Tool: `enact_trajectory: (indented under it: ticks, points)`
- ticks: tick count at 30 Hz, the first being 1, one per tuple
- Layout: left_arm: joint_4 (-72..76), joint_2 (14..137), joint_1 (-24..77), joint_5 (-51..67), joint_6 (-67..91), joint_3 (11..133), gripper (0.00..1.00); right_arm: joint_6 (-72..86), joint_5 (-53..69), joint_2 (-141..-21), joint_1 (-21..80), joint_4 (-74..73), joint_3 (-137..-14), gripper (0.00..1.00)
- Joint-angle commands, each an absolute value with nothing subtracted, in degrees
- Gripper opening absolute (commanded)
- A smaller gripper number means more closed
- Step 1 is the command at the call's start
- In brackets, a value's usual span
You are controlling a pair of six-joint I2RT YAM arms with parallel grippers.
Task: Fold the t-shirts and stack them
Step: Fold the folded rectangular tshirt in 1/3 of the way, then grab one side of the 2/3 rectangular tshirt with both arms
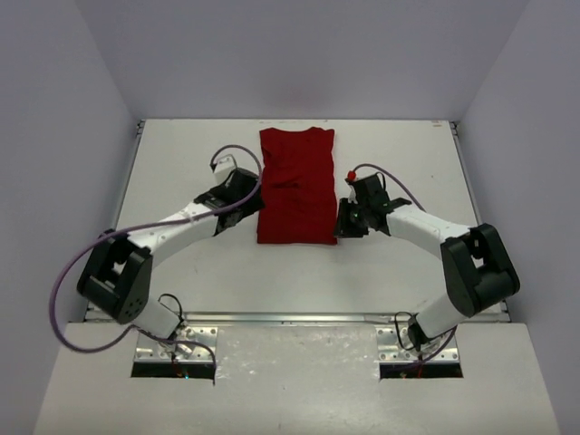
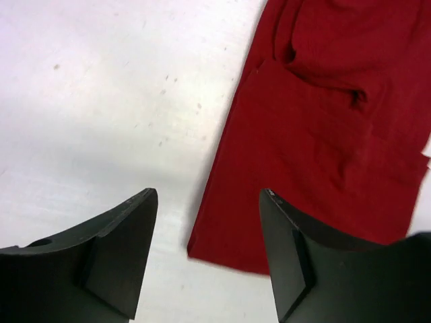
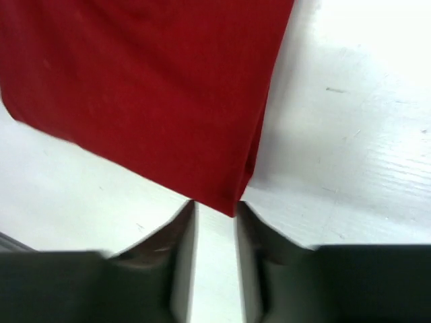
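T-shirt (image 1: 294,186) sides folded in, long strip on table (image 1: 181,263); cross-fold, stacking left. L gripper (image 2: 209,195) wide open, empty; R gripper (image 3: 214,205) barely ajar, empty, at hem corner.

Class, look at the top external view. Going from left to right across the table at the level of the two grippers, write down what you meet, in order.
left gripper → dark red t-shirt → right gripper
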State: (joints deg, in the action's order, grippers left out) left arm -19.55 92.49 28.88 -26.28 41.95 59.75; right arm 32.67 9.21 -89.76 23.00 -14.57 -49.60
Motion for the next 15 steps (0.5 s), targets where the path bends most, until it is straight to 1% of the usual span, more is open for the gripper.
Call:
enact_trajectory:
  ticks: [1,2,3,4,5,6,8,9,12,15]
  points:
    - [-10.7,82.5,30.1,-22.3,45.5,48.0,0.59,33.0,13.6,-87.5,23.0,-7.2,-46.0,0.24]
    - [-8.5,81.1,30.4,-20.5,45.6,45.4,0.54,32.3,14.9,-87.0,23.0,-5.7,-45.3,0.14]
    - [-1.5,78.3,30.7,-14.9,44.7,39.9,0.46,32.3,17.3,-86.7,23.0,-4.5,-43.9,0.01]
    - [2.9,77.4,31.0,-12.5,43.3,37.8,0.43,32.4,17.7,-86.2,23.0,-2.2,-43.1,0.01]
    - [5.6,76.5,31.1,-10.0,43.1,36.4,0.34,32.9,18.1,-85.4,23.1,-1.1,-42.3,0.01]
    - [10.1,75.9,31.1,-5.9,42.5,34.7,0.31,33.0,18.6,-85.3,22.9,-0.2,-41.0,0.01]
    - [11.6,76.7,31.3,-3.3,41.4,35.4,0.29,33.0,19.4,-86.6,22.9,1.8,-40.8,0.01]
    - [13.6,78.6,31.2,-0.3,40.9,36.4,0.25,33.0,20.2,-87.5,22.9,2.4,-41.0,0.01]
    - [12.9,82.1,31.2,-0.3,40.8,39.4,0.19,32.7,20.0,-89.3,22.8,0.5,-42.8,0.01]
    - [11.6,83.2,31.3,-1.0,41.0,41.4,0.19,33.4,19.0,-86.8,22.8,1.1,-41.8,0.01]
